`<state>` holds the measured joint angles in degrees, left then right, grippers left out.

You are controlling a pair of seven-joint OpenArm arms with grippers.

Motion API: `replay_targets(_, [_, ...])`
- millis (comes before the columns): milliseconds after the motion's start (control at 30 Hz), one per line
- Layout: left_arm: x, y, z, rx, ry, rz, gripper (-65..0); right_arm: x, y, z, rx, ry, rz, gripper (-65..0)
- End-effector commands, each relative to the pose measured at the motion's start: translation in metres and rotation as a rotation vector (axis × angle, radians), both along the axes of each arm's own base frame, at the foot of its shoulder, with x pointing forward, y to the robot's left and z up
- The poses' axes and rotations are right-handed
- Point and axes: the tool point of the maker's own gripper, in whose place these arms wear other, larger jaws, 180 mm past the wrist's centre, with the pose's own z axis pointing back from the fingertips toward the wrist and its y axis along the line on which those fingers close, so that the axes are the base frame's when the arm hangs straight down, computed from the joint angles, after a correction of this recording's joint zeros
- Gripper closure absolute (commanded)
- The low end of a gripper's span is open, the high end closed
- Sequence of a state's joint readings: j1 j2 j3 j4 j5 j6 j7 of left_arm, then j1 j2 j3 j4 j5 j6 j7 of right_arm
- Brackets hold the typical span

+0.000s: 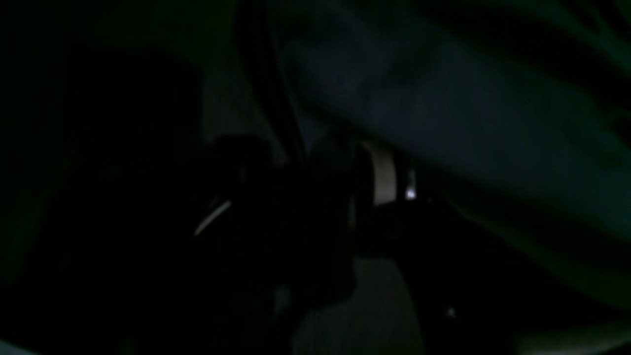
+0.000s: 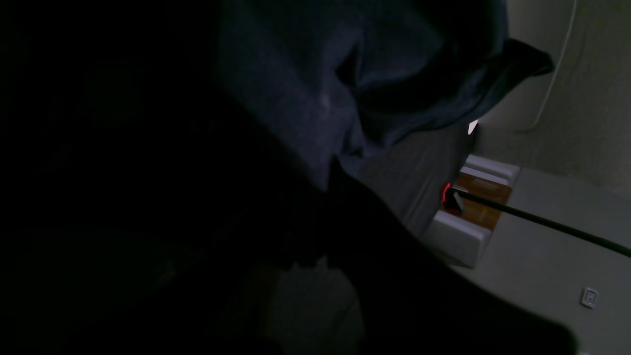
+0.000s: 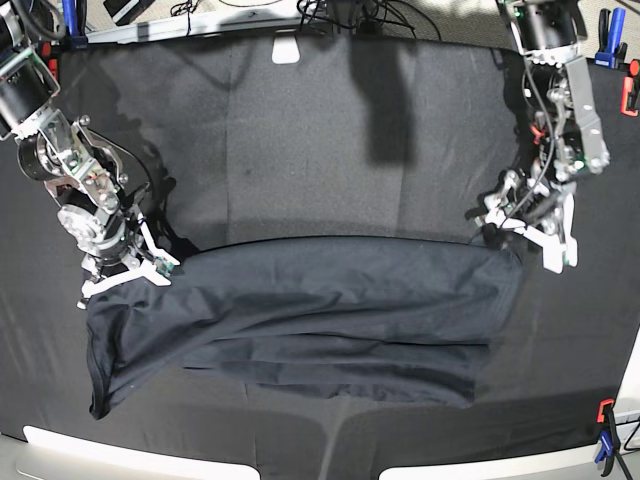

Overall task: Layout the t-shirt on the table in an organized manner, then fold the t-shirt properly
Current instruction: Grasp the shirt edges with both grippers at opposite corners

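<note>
- At the left of the base view we saw the right gripper [image 3: 125, 272] low over the bench [image 3: 300, 130], its fingers together and pinching the upper corner of the t-shirt [image 3: 320, 310] at that side.
- From that corner the dark garment hung down in a loose flap toward the front edge of the bench, ending in a point near the pale edge.
- The t-shirt lay stretched across the middle of the bench as a wide band running from one gripper to the other, with long folds and wrinkles along its length and its lower edge uneven.
- The black cloth of the bench lay bare behind the garment, and a small white tab [image 3: 286, 50] sat at its far edge.
- At the right of the base view the left gripper [image 3: 520, 232] sat at the opposite upper corner of the t-shirt, its white fingers [image 3: 553, 245] just beside the fabric; we could not tell whether they were apart or clamped on it.
- The left wrist view was almost black and showed only dim blue fabric [image 1: 443, 98].
- The right wrist view showed bunched fabric [image 2: 305, 88] close to the camera and a red clamp [image 2: 446, 192] at the bench edge.
- A blue clamp [image 3: 605, 450] with a red tip stood at the front right corner.
</note>
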<state>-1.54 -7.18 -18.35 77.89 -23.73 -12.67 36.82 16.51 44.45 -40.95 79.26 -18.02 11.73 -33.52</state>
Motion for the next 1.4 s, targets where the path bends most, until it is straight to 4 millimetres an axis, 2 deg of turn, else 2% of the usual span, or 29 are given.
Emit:
replay_targets(0, [0.009,-0.003,0.008,-0.007,-0.029,-0.025,-17.2,0.014,-0.009,0.022,-0.022,-0.065,-0.011,0.0])
replay_targets(67, [0.012,-0.013,0.011,-0.04,-0.057,-0.075,-1.7,0.014,-0.009,0.022,-0.022,-0.066,-0.012,0.0])
replay_targets(200, [0.019,-0.03,0.043,-0.122,-0.157,-0.14,0.0,0.02,-0.016,0.035,-0.011,-0.138,-0.053,0.0])
replay_targets(300, [0.021,-0.029,0.081,-0.11,-0.221,-0.175,0.0,0.024,-0.034,0.05,-0.022,-0.184,-0.092,0.0])
replay_targets(400, [0.022,-0.009,0.131,-0.032,-0.332,-0.15,0.0,0.026,-0.056,0.069,-0.031,-0.218,-0.134,0.0])
replay_targets(467, [0.02,0.009,0.16,0.02,-0.406,-0.108,0.0,0.026,-0.067,0.079,0.03,-0.232,-0.184,0.0])
replay_targets(600, [0.018,0.04,0.18,0.047,-0.492,-0.009,0.0,0.029,-0.074,0.096,0.166,-0.248,-0.248,0.0])
replay_targets(700, [0.018,0.055,0.193,0.056,-0.554,0.045,0.0,0.029,-0.066,0.095,0.277,-0.194,-0.25,0.0])
replay_targets(833, [0.023,0.06,0.199,0.05,-0.578,0.069,0.0,0.028,-0.049,0.085,0.371,-0.147,-0.241,0.0])
replay_targets(933, [0.03,0.061,0.195,0.03,-0.571,0.076,0.0,0.032,-0.027,0.075,0.419,-0.14,-0.227,0.0])
replay_targets(1033, [0.034,0.062,0.181,0.005,-0.537,0.084,0.0,0.038,-0.001,0.068,0.475,-0.14,-0.205,0.0])
replay_targets(1133, [0.032,0.062,0.164,0.026,-0.48,0.07,0.0,0.047,0.015,0.071,0.515,-0.154,-0.193,0.0])
replay_targets(1167, [0.031,0.058,0.159,0.026,-0.459,0.046,0.0,0.049,0.017,0.074,0.519,-0.159,-0.193,-3.8])
replay_targets(1200, [0.029,0.052,0.155,0.022,-0.436,0.009,-3.0,0.052,0.018,0.078,0.524,-0.166,-0.192,-10.1])
replay_targets(1267, [0.025,0.036,0.148,-0.021,-0.396,-0.073,-19.1,0.057,0.018,0.086,0.526,-0.184,-0.188,-19.6])
replay_targets(1300, [0.022,0.028,0.144,-0.054,-0.375,-0.104,-25.6,0.061,0.018,0.091,0.527,-0.195,-0.184,-21.5])
replay_targets(1333, [0.02,0.022,0.14,-0.081,-0.35,-0.125,-29.4,0.063,0.018,0.095,0.527,-0.205,-0.182,-21.7])
replay_targets(1367, [0.017,0.018,0.135,-0.097,-0.328,-0.135,-30.2,0.066,0.018,0.099,0.528,-0.213,-0.181,-21.7])
